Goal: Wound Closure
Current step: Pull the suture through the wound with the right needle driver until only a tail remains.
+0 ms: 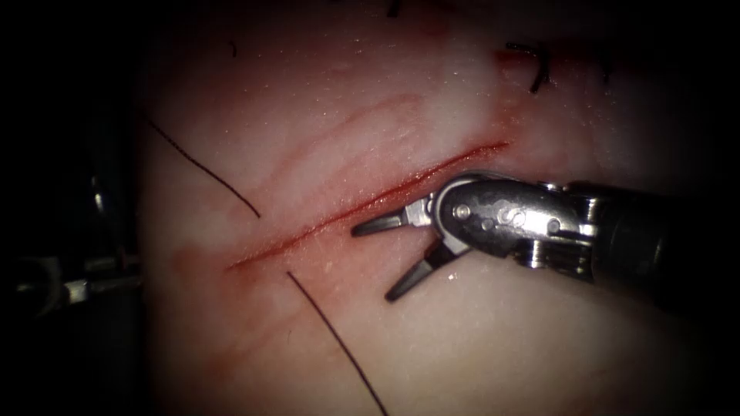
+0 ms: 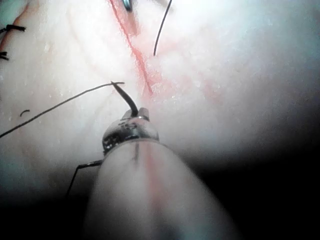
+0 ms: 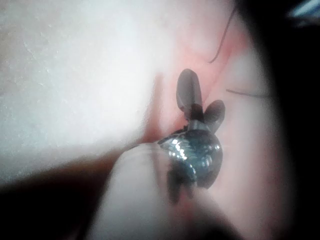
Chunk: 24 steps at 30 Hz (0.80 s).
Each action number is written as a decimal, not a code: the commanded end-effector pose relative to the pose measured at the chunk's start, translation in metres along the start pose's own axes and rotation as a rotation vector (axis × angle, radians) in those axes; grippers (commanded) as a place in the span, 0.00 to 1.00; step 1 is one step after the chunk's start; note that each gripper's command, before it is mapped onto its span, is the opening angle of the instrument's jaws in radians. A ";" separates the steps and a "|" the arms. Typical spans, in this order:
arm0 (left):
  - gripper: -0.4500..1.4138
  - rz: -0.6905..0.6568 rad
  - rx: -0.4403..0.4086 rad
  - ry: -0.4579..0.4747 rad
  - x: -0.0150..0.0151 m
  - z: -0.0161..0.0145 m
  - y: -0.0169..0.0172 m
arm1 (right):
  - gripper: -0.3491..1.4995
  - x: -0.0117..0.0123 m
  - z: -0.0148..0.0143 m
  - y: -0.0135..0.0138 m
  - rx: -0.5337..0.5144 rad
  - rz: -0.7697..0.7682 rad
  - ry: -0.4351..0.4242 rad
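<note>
Endoscope view: the right tool [image 1: 381,258] comes in from the right and lies just right of the cut [image 1: 362,208], its jaws spread wide in a V and gripping nothing. One jaw points left along the cut's edge, the other down and left over bare tissue [image 1: 539,347]. The cut's long axis runs from lower left to upper right. Thread [image 1: 204,171] lies on the left side of the cut, and a second run [image 1: 335,339] crosses the right side toward the lower edge; the two line up, which suggests one strand passing under the cut. Finished stitches [image 1: 536,69] sit beyond the cut's far end.

Left wrist view: the left tool [image 2: 136,112] holds the needle [image 2: 125,96] at its tip, with the jaws apparently closed on it, near one end of the curve. The needle is free of the tissue and rises from the jaws in an arc, its tip pointing away from the tool, up and to the left. Thread trails from the needle's other end, at the left of the tool.

Right wrist view: the right tool's jaws stand apart, empty, above the reddened cut. With the needle kept by the left tool, the open right tool is probably standing ready.
</note>
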State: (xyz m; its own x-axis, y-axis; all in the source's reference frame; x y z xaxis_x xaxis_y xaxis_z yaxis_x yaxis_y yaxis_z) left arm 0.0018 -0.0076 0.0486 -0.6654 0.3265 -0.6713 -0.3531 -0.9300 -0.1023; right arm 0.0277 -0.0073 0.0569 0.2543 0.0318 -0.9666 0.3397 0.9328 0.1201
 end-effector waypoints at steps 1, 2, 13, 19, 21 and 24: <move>0.08 0.001 0.001 0.002 0.0001 0.0008 -0.0002 | 0.96 -0.0009 0.0022 0.0005 0.008 -0.010 0.004; 0.08 0.001 0.001 0.002 0.0001 0.0007 -0.0002 | 0.95 -0.0012 0.0029 0.0005 0.010 -0.013 0.004; 0.08 0.001 0.000 0.002 0.0001 0.0007 -0.0002 | 0.81 -0.0017 0.0066 0.0006 0.002 -0.024 0.049; 0.08 0.001 0.000 0.002 0.0001 0.0007 -0.0003 | 0.80 -0.0012 0.0077 0.0012 -0.009 -0.031 0.054; 0.08 0.001 0.000 0.002 0.0001 0.0007 -0.0002 | 0.65 -0.0012 0.0078 0.0012 -0.013 -0.031 0.056; 0.08 0.001 0.000 0.002 0.0001 0.0007 -0.0003 | 0.00 -0.0013 0.0073 0.0008 0.096 -0.039 0.072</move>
State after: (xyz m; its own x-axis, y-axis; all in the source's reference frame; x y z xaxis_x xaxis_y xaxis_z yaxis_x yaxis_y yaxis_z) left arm 0.0019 -0.0076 0.0485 -0.6658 0.3266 -0.6709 -0.3525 -0.9301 -0.1031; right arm 0.0338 -0.0095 0.0597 0.1784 0.0245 -0.9837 0.4301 0.8972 0.1003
